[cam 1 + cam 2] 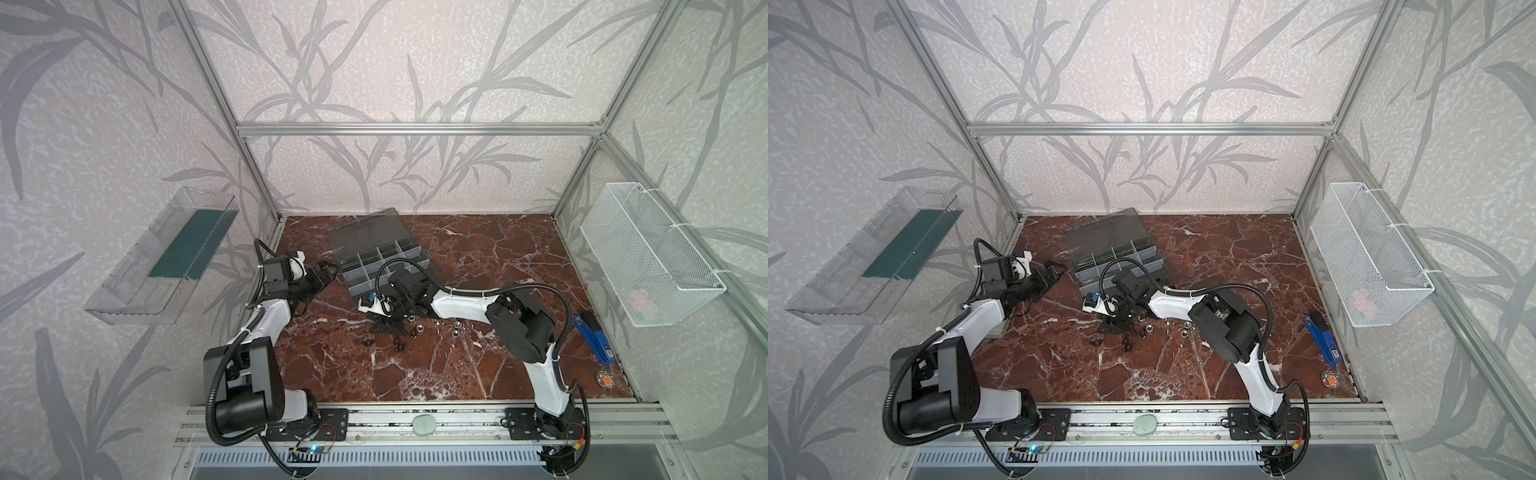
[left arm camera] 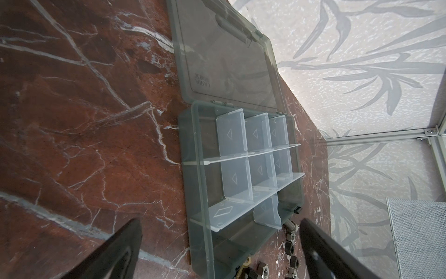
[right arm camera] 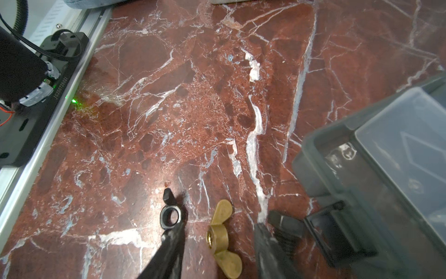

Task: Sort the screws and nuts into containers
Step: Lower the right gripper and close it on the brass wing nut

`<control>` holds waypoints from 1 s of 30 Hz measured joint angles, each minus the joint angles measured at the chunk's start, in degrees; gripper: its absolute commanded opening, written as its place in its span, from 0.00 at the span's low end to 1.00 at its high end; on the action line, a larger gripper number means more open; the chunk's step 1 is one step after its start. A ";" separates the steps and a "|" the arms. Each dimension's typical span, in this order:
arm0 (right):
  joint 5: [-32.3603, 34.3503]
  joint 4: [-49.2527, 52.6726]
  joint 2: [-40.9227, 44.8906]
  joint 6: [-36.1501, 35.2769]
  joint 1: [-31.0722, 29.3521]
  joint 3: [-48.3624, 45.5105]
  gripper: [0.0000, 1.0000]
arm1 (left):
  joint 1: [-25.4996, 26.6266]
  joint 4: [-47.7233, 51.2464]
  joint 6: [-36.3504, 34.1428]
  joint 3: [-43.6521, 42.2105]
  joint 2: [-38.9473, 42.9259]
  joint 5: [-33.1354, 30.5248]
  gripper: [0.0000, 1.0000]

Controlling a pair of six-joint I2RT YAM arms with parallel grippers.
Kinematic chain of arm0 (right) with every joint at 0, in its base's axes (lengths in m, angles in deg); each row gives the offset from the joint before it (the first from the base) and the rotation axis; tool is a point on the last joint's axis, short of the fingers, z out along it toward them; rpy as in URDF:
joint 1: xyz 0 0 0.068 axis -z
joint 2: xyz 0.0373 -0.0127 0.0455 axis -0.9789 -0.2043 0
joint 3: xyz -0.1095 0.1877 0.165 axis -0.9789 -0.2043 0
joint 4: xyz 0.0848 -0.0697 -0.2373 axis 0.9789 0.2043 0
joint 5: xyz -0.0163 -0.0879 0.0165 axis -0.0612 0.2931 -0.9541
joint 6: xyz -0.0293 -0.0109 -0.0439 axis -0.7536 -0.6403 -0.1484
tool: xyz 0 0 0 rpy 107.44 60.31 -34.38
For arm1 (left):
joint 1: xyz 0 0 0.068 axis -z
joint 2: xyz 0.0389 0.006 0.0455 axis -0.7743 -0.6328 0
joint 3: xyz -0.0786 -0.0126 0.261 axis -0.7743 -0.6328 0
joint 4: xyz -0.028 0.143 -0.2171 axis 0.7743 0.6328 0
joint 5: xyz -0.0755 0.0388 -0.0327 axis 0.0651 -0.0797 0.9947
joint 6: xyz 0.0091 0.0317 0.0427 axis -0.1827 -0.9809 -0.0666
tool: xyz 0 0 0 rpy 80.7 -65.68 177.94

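Pick step: right pincer point(image 3: 219, 228) half-open, straddling brass wing nut point(image 3: 217, 238), not gripping; left pincer point(image 2: 220, 221) wide, empty. Next: close, lift to containers point(image 2: 235, 178).

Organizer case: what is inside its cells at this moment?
In the left wrist view the organizer case shows clear dividers, and every cell in sight looks empty. Its nearest end runs out of that picture; in both top views the right arm covers the front cells.

Organizer case point(image 2: 196, 169): dark grey, lid point(image 2: 226, 60) laid back open, clear-walled cells point(image 2: 259, 169).
Brass wing nut point(image 3: 223, 235): flat on worktop point(image 3: 169, 108), between my right claw's point(image 3: 219, 229) fingers point(image 3: 169, 251).
Black wing nut point(image 3: 170, 213): just beside one finger.
Silver hex nuts point(image 1: 456, 325): loose near case.
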 measured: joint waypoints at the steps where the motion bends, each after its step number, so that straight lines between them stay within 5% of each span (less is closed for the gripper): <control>1: 0.02 -0.02 -0.31 0.02 0.00 0.00 0.48 | 0.00 0.20 0.00 0.00 0.00 -0.02 0.99; 30: 0.24 -1.68 -3.50 1.49 0.00 0.00 0.45 | 0.50 2.73 -0.68 0.94 -0.83 -1.07 0.99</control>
